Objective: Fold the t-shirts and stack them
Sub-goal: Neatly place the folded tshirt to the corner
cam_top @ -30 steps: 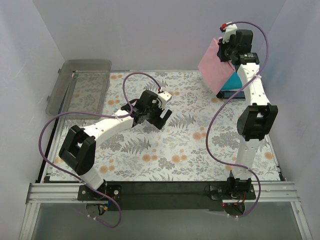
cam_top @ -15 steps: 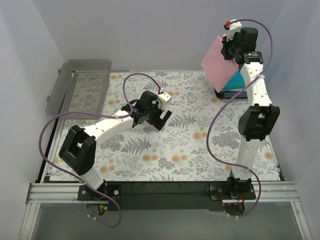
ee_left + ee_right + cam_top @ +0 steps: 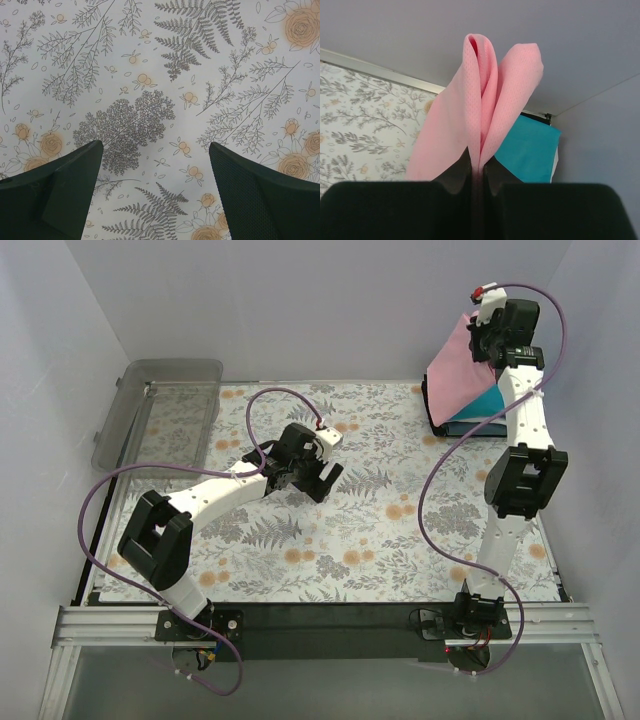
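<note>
The pink t-shirt (image 3: 455, 365) is held pinched between the clenched fingers of the right gripper (image 3: 477, 172), aloft just above the stack (image 3: 485, 402) of 2 visible folded shirts, teal over dark. Being soft, light and limp, it is judged to sag and unfold easily; a doubled edge is best gripped. The left gripper (image 3: 155, 150), well apart from the stack, is spread wide, grasping nothing.
</note>
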Controlling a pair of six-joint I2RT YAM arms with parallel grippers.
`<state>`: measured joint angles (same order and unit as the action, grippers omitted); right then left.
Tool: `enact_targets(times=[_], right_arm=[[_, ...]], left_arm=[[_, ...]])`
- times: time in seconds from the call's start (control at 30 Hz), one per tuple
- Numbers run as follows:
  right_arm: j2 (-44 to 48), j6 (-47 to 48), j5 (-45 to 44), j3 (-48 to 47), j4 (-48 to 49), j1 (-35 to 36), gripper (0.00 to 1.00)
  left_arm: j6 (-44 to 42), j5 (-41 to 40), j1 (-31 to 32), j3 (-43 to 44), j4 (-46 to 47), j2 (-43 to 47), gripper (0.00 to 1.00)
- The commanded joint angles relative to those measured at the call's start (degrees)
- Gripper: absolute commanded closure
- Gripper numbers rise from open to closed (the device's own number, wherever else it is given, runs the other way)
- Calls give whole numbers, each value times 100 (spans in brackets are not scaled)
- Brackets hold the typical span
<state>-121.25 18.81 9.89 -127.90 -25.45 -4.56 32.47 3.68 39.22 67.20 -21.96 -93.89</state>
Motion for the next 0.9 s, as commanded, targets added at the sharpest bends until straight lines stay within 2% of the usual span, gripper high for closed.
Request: enact_targets(times=[0.0,0.67,0.87], right_arm=[[-188,316,-101,-289,453,-54,99],[-540,1002,-181,-341,1042,-546,99],[-663,1221,-101,-61,1253,-669,99]], left_arm=[[40,150,-2,74,-10,134,13],[23,177,-2,65,-98,37,13],[23,203,-2,135,-160,-33,13]])
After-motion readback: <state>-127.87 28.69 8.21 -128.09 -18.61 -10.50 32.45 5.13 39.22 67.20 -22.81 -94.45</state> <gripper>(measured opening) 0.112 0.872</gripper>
